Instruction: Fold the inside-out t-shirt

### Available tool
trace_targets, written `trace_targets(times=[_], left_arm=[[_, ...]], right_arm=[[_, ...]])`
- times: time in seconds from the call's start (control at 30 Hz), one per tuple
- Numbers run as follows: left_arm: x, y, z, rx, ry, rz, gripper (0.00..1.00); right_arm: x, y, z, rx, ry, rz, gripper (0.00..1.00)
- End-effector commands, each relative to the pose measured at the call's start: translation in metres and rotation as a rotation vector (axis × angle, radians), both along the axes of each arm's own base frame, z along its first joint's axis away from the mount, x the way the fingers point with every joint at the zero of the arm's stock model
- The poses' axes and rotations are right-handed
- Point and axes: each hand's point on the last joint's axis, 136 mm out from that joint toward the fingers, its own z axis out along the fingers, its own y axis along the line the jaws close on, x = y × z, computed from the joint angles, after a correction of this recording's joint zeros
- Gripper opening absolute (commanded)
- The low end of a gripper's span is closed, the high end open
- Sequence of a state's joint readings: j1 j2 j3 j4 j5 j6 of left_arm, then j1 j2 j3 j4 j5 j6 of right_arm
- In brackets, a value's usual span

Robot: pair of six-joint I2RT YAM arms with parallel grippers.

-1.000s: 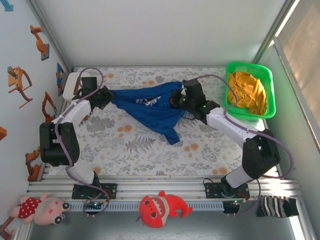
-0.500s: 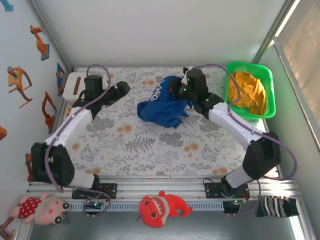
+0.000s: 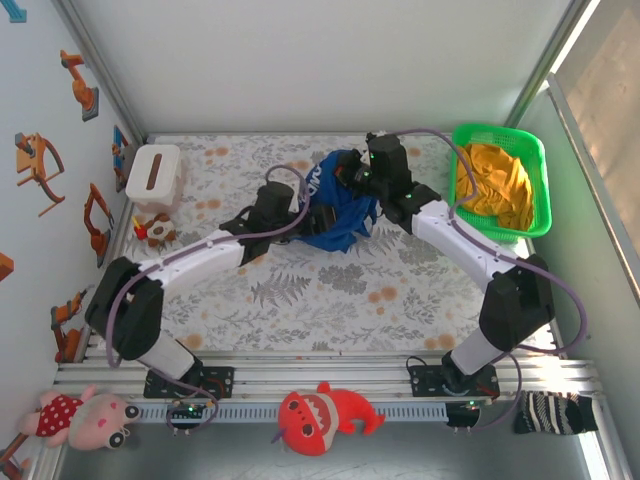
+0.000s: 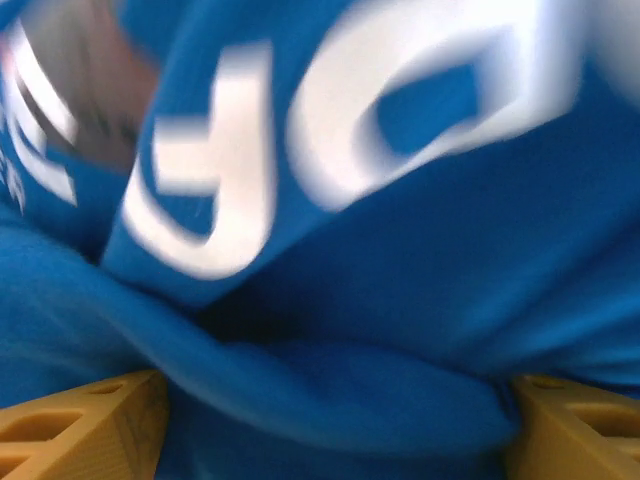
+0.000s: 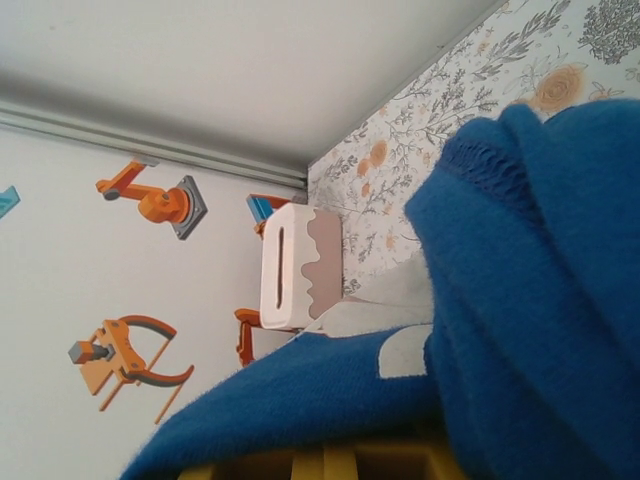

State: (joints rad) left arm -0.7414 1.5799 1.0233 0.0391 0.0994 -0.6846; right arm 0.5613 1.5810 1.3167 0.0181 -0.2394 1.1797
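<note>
No fold yet; royal-blue soft cloth t-shirt [image 3: 335, 212] bunched, pinched in my closed right claw [image 3: 357, 184]; left claw [image 3: 302, 214] gapes wide against it.

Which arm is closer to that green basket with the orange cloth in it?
Right. The right arm ends just left of the green basket, jaws in the blue t-shirt. The left arm reaches the shirt from its far side, farther from the basket.

The worktop [image 3: 300, 300] is covered with a flower-printed cloth. On it are set a white tissue box [image 3: 153, 171] (far left corner), a small toy [image 3: 155, 231] nearby, a green basket [image 3: 498, 130] far right, and the bunched inside-out t-shirt [image 3: 335, 215].
</note>
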Motion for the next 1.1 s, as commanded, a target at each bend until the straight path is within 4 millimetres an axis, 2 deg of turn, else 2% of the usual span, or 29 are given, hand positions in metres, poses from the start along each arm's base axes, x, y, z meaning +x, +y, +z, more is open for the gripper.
trace_targets(times=[0.0,0.1,0.17,0.23,0.33,0.43,0.6,0.7,0.8,0.97,1.07], left_arm=[[-0.001,0.011,-0.043,0.133,0.034,0.019,0.79],[-0.002,0.035,-0.07,0.247,0.061,0.048,0.79],[-0.001,0.05,-0.076,0.28,0.068,0.066,0.79],[0.003,0.067,-0.075,0.306,0.067,0.089,0.79],[0.009,0.089,-0.061,0.301,0.044,0.117,0.8],[0.006,0.096,-0.025,0.269,-0.036,0.096,0.81],[-0.015,0.077,0.051,0.124,-0.2,0.014,0.82],[-0.025,0.054,0.08,0.073,-0.277,-0.049,0.83],[-0.03,0.025,0.09,0.055,-0.319,-0.117,0.83],[-0.027,-0.012,0.084,0.045,-0.352,-0.164,0.84],[-0.024,-0.025,0.081,0.036,-0.371,-0.169,0.84]], right_arm=[[0.009,-0.004,0.071,0.131,-0.126,-0.022,0.0],[0.006,-0.013,0.091,0.141,-0.147,-0.036,0.0],[0.004,-0.019,0.094,0.139,-0.149,-0.044,0.0],[0.002,-0.025,0.088,0.131,-0.138,-0.054,0.0],[-0.001,-0.034,0.071,0.107,-0.113,-0.076,0.0],[-0.004,-0.039,0.05,0.052,-0.092,-0.079,0.0],[-0.007,-0.043,0.014,-0.082,-0.049,-0.067,0.0],[-0.008,-0.041,-0.003,-0.123,-0.021,-0.049,0.0],[-0.009,-0.039,-0.013,-0.137,-0.004,-0.046,0.0],[-0.01,-0.034,-0.016,-0.143,0.003,-0.045,0.0],[-0.011,-0.031,-0.018,-0.152,0.009,-0.04,0.0]])
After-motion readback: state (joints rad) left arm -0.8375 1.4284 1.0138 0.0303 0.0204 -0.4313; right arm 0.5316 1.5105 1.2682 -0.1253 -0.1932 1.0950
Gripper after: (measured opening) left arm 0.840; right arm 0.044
